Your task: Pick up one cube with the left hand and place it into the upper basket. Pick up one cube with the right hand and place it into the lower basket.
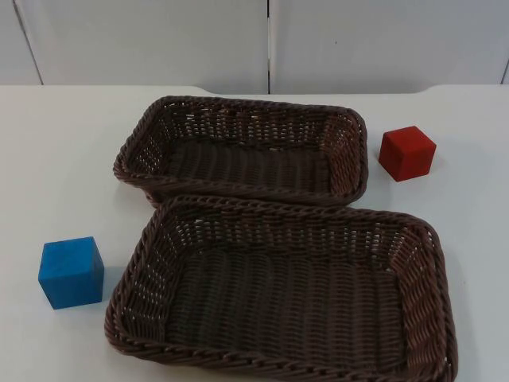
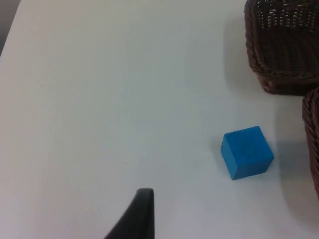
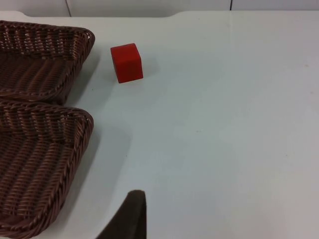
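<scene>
1. Top view: two brown wicker baskets stand on the white table (image 1: pixel 64 151), the upper basket (image 1: pixel 242 107) behind the lower basket (image 1: pixel 286 213), their facing rims touching or nearly so. Both are empty. The blue cube (image 1: pixel 71 272) sits just left of the lower basket; the red cube (image 1: pixel 407 153) sits just right of the upper basket. Nothing lies between either cube and its basket.
2. Left wrist view: the left gripper's fingertip (image 2: pixel 134 216) hangs over bare table, well apart from the blue cube (image 2: pixel 247 152), which sits near the basket rims. I cannot tell how wide the gripper stands.
3. Right wrist view: the right gripper's fingertip (image 3: pixel 128 216) hangs beside the lower basket (image 3: pixel 75 119); the red cube (image 3: pixel 126 62) rests farther off, near the upper basket (image 3: pixel 79 37). Its spread cannot be told.
</scene>
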